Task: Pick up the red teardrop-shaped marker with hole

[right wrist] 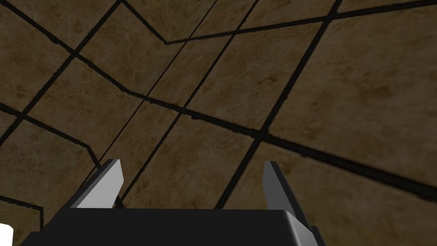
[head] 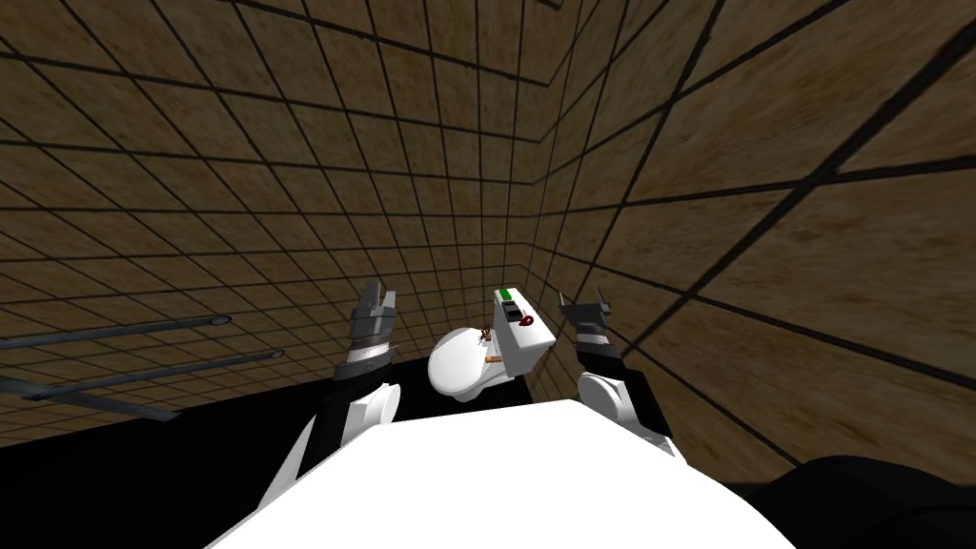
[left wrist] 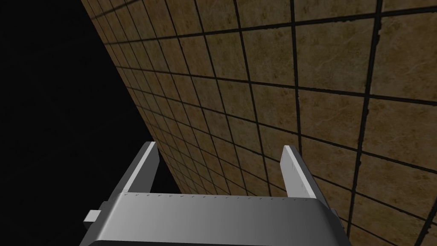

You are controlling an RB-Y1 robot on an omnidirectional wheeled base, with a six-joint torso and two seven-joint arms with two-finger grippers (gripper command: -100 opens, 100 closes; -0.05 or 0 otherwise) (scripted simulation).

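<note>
Right gripper [head: 581, 300], raised beside the white toilet tank [head: 526, 355], is holding its two fingers wide apart with nothing between them and is facing the brown tiled wall [right wrist: 298, 85]. Left gripper [head: 377, 295], across the toilet bowl [head: 456, 367], is likewise standing open and empty. Red teardrop marker [head: 525, 322] is lying on the tank's lid, just beside a black item [head: 512, 310] and near a green item [head: 503, 294], between both grippers and nearer the right one.
</note>
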